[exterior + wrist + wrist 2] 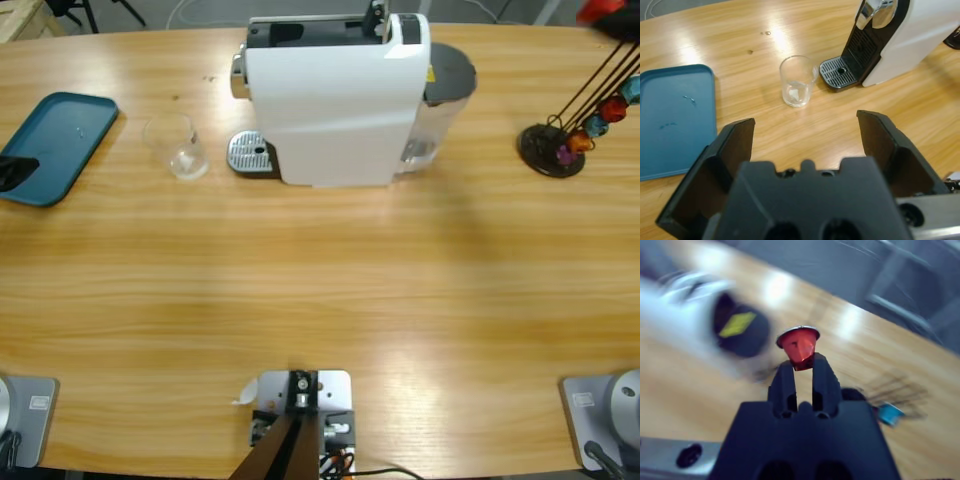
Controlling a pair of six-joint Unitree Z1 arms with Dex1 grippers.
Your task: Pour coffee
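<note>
Item: coffee machine (pixel 335 100), white body, standing at the far middle of the counter (pixel 320 290); drip grate (pixel 250 153) at its left end, dark-lidded water tank (pixel 445 85) at its right end. Landmark for all entries below.

Item: glass (pixel 178 147), clear, upright, empty as far as can be told, just left of the drip grate and not on it.

Item: tray (pixel 55 145), teal, well left of the machine, beyond the glass.

Item: capsule rack (pixel 560 140), dark base with slanted wires and coloured capsules, well right of the machine.

Item: red capsule (pixel 798 346), rim up, body tapering down between the jaws of the right gripper (pixel 801 371), which is clenched on it. In the right wrist view the machine's tank end lies ahead and to the left, the rack behind to the right; the capsule is in the air between rack and machine.

Item: left gripper (pixel 805 132), jaws spread wide, holding nothing, well above the counter; the glass lies straight ahead, the machine's spout end beyond to the right.

Judgement: the right arm is nearer the capsule slot on the machine's top; the capsule has to travel leftward over the tank end, rim kept level. The left is nearer the glass.
</note>
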